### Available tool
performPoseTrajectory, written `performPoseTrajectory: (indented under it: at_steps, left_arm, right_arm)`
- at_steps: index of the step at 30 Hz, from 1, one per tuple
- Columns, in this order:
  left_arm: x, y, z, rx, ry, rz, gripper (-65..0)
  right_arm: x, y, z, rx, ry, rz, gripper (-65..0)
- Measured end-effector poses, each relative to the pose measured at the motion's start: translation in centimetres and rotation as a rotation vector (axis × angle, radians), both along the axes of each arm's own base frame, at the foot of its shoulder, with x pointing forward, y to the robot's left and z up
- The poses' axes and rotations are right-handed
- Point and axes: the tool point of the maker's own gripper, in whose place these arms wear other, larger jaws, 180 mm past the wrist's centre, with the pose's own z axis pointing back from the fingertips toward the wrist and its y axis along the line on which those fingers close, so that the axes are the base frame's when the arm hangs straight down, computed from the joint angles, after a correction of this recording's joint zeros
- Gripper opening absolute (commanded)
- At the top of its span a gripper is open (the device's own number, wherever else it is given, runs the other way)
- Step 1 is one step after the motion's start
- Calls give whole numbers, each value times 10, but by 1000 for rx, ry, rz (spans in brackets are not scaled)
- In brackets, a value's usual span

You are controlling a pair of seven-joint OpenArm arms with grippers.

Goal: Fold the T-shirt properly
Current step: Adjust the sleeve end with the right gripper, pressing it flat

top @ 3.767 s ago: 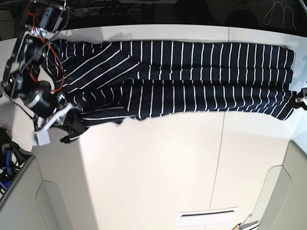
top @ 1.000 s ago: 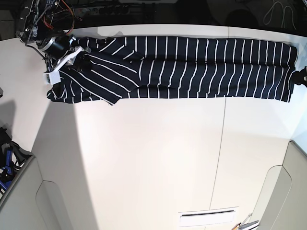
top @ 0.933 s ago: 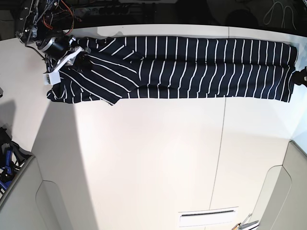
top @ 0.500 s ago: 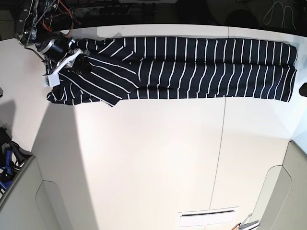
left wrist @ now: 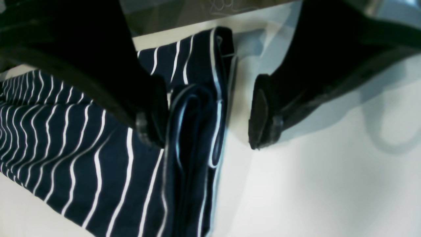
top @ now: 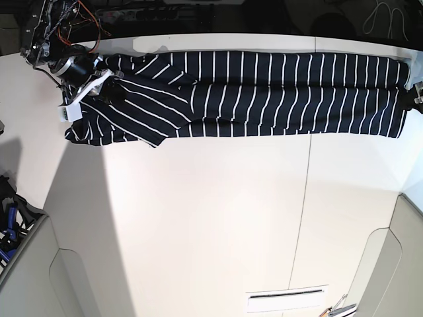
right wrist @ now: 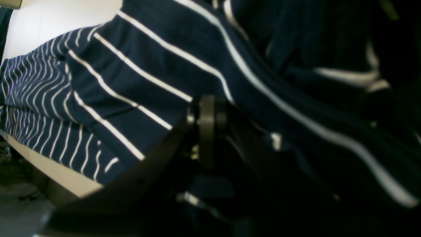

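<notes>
The dark navy T-shirt with thin white stripes lies stretched in a long band along the table's far edge. My right gripper sits on its left, sleeve end. In the right wrist view the striped fabric drapes close over the gripper, which looks shut on it. My left gripper is at the shirt's right end. In the left wrist view it is open. The folded hem edge lies between the fingers, close to the left finger.
The white table has a seam running front to back. Grey bins stand at the front left and front right. A white slotted plate lies near the front edge.
The right gripper dragged the sleeve end up to the far edge, flattening the shirt into a band. The left gripper drew back off the right end, then returned to it.
</notes>
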Motion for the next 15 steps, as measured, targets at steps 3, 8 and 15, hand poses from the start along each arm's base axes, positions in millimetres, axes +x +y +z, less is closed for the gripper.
performPoseTrajectory:
  at_steps: [3,8,15]
  left_arm:
    - [-3,3,-2,20,8,-1,-242]
    - [-15,5,-5,12,2,23,-242]
    - [-17,-16,-5,-117,-19,42,-242]
  right_arm:
    - [0,0,0,0,0,0,-650]
    - [0,0,0,0,0,0,-650]
    - [0,0,0,0,0,0,-650]
